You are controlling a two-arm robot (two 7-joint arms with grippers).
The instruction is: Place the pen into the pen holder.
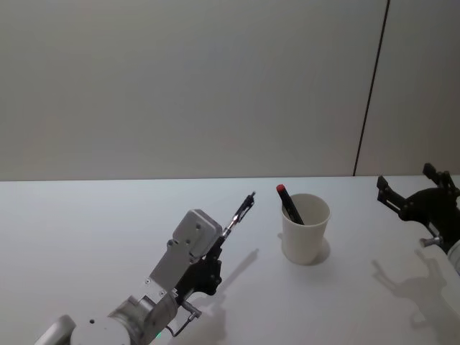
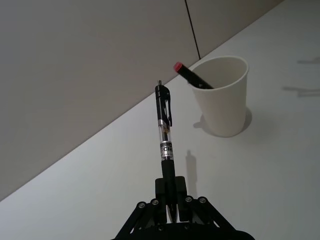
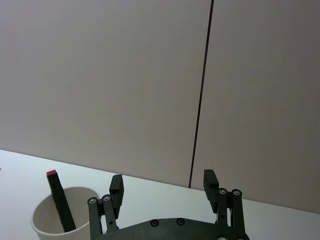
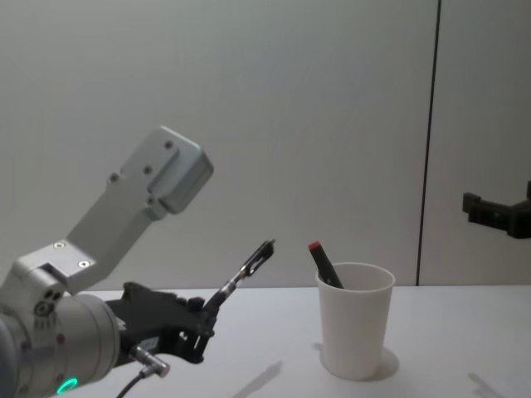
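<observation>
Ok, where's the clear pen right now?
The pen is left of the pen holder in the head view, gripped above the table by the left claw, tilted toward it.

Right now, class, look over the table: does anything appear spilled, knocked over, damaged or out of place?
Nothing is spilled, tipped or damaged. The pen holder stands upright, a red-tipped black marker leaning inside it. The left gripper holds the pen by one end, tilted up toward the holder. The right gripper hangs open.
</observation>
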